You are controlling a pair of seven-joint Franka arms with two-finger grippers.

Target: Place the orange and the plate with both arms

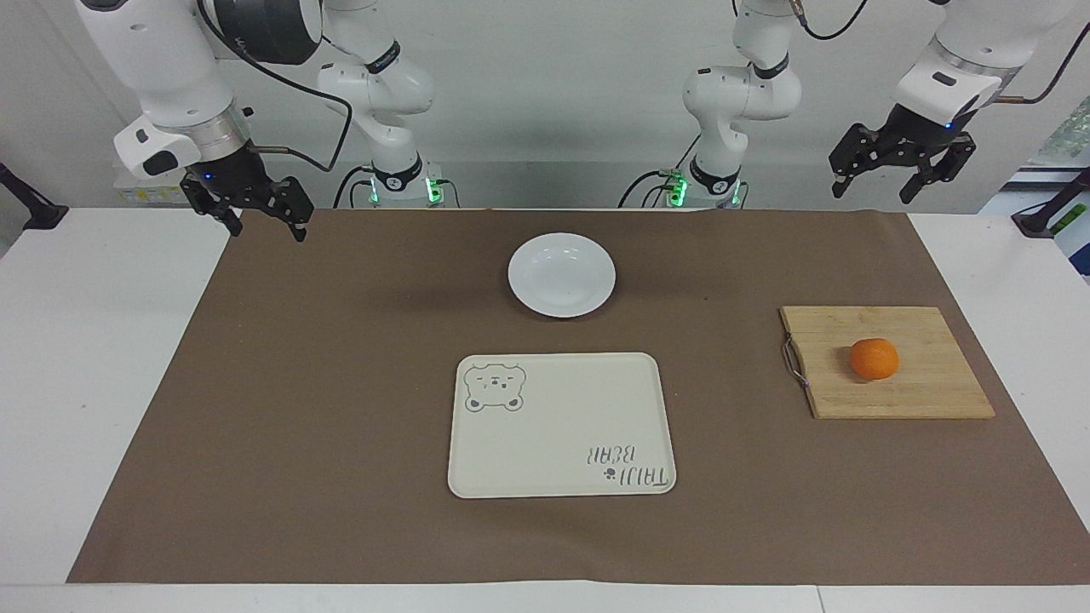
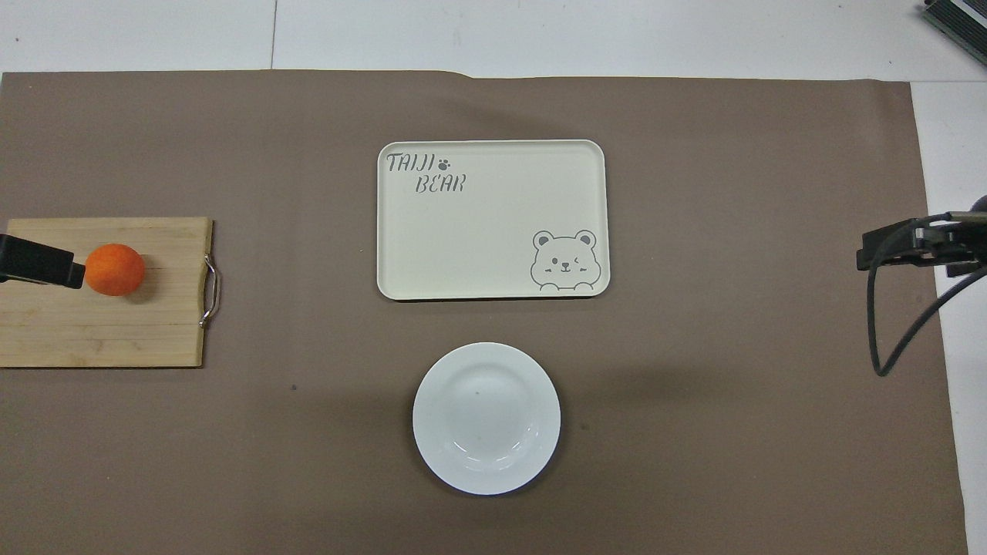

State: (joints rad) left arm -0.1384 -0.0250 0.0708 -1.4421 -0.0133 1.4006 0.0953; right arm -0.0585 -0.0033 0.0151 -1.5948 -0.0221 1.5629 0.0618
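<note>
A: Where is the orange (image 1: 874,358)?

B: It sits on a wooden cutting board (image 1: 886,392) toward the left arm's end of the table, roughly in the board's middle. The board has a small metal handle (image 1: 793,361) on the edge that faces the tray.

A: And the plate (image 1: 561,275)?

B: The white plate lies flat on the brown paper mat (image 1: 341,383), midway between the two arms' ends and nearer to the robots than the cream tray (image 1: 561,425). The tray carries a bear drawing and the words "TAIJI BEAR". Plate and tray are apart, with a strip of mat between them. Both are bare.

A: What about the left gripper (image 1: 903,163)?

B: It hangs raised in the air high above the cutting board, at the left arm's end. Its two black fingers are spread wide and hold nothing. In the overhead view a black tip (image 2: 40,264) overlaps the board just beside the orange, but the facing view shows the gripper well above both, touching neither.

A: And the right gripper (image 1: 258,212)?

B: It hovers over the mat's side at the right arm's end, about midway along it. The fingers look parted with nothing between them, though the overhead view shows only a dark edge of it (image 2: 898,248), so I rely on the facing view for that.
</note>
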